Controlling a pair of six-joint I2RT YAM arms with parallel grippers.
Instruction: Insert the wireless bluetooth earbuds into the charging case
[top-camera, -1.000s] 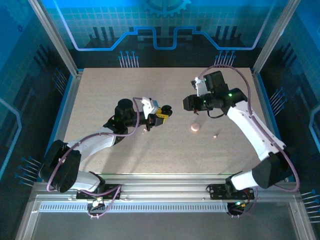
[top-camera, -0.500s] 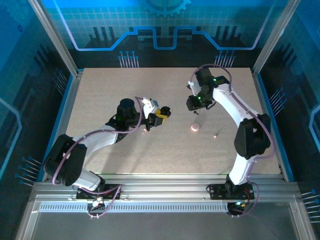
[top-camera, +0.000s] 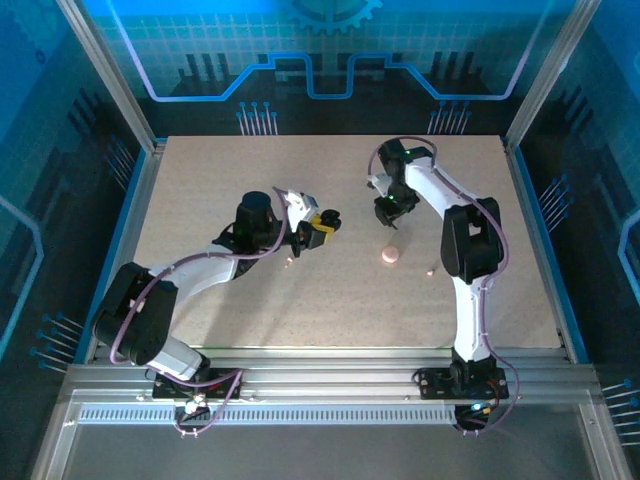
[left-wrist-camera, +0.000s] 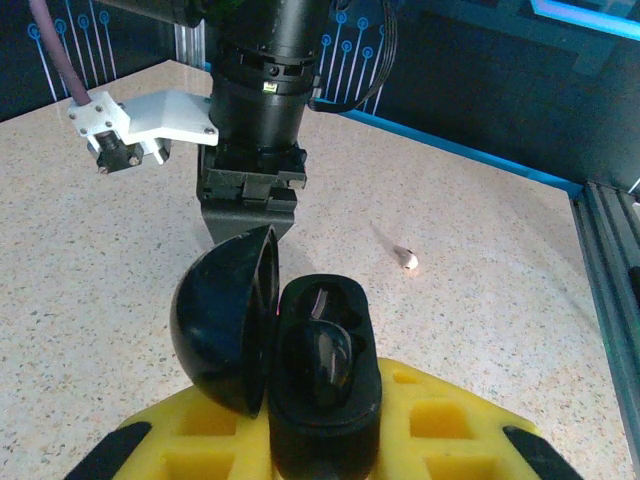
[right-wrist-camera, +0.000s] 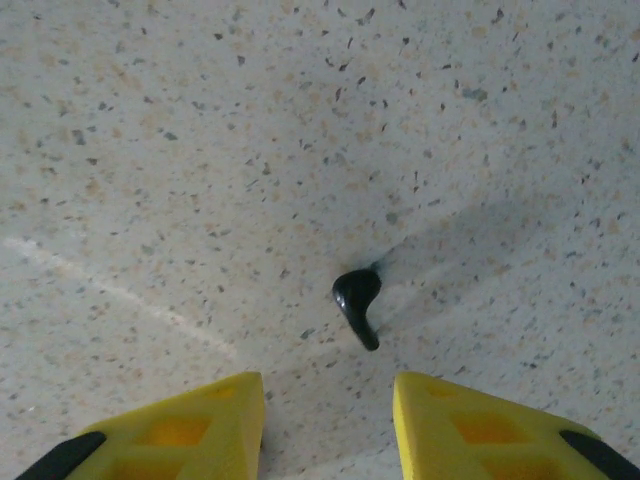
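While my left claw (left-wrist-camera: 325, 425) is clenched on the open charging case (left-wrist-camera: 325, 375), my right claw (right-wrist-camera: 330, 420) hovers with jaws apart and empty over a loose earbud (right-wrist-camera: 357, 298).

From the right claw, the black earbud lies on the table (right-wrist-camera: 150, 150) just ahead of the gap, a little toward the finger at the right of the wrist view, stem pointing back at the claw. I would nudge across until it sits centred, drop straight down so the pads straddle the bulb, then close softly; it looks small and slick, and I judge an off-centre pinch could flick it away. The case rides between the left claw's fingers, lid (left-wrist-camera: 225, 320) swung aside, cavity facing outward; I cannot tell whether one socket is already filled.
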